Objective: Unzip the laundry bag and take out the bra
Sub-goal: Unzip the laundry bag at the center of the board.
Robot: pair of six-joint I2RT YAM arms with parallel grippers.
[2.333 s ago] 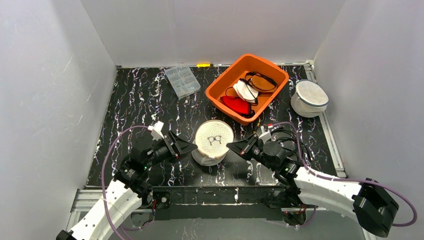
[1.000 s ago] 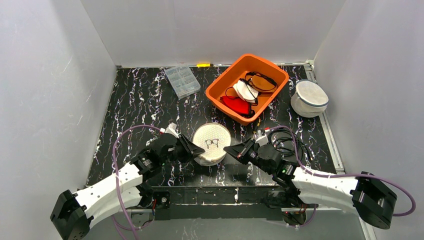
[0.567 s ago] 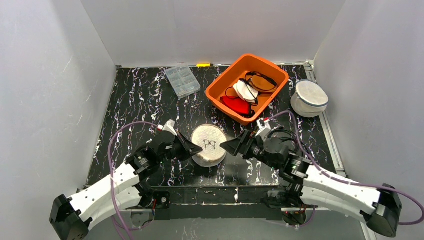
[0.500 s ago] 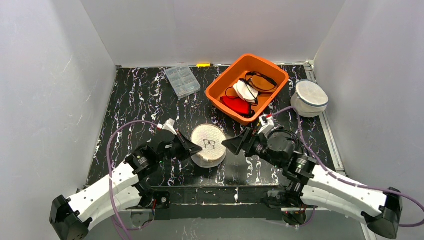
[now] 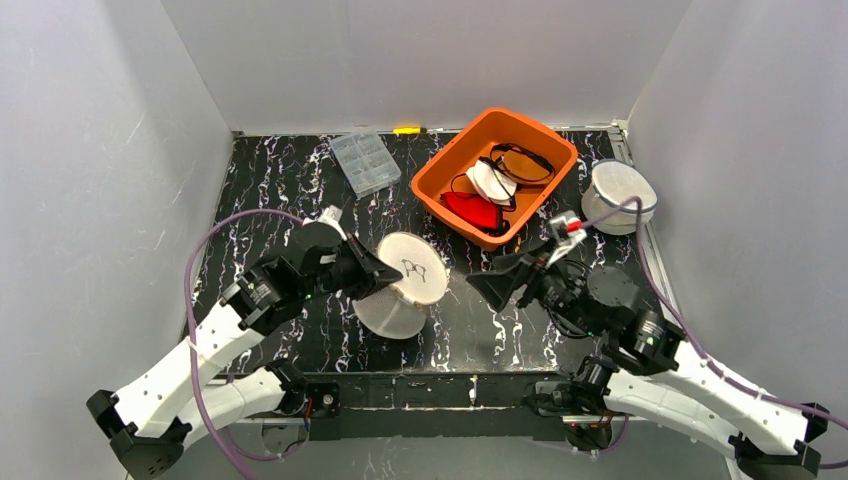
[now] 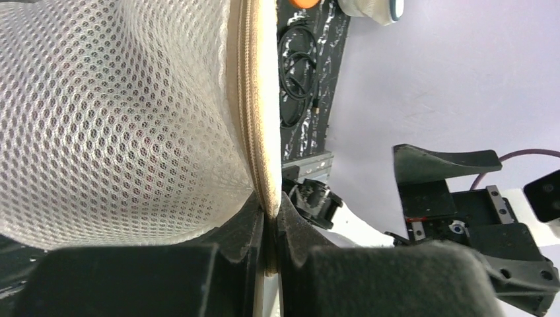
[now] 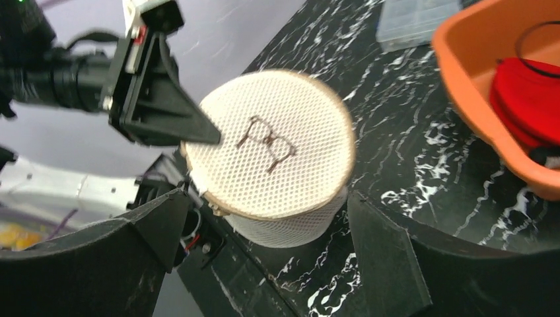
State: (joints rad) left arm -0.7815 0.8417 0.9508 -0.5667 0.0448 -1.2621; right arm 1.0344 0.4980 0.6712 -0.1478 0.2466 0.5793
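Note:
The round white mesh laundry bag (image 5: 408, 283) with a tan zipper rim hangs tilted, lifted off the black table on its left side. My left gripper (image 5: 388, 276) is shut on that rim; in the left wrist view the zipper band (image 6: 253, 119) runs down between the closed jaws of the left gripper (image 6: 269, 221). My right gripper (image 5: 488, 285) stands open to the right of the bag, apart from it. From the right wrist I see the bag's lid (image 7: 277, 148) with a bra symbol, centred ahead of the right gripper (image 7: 264, 247). The red bra is visible in the orange bin.
An orange bin (image 5: 432, 190) holding red, white and orange garments sits behind the right arm. A second round mesh bag (image 5: 618, 195) lies at the far right, a clear plastic box (image 5: 365, 162) at the back, and a coiled black cable (image 6: 297, 72) on the table.
The left gripper shut on the bag's rim, then lifted and tilted the bag to the right. The right gripper opened and drew back to the right, away from the bag.

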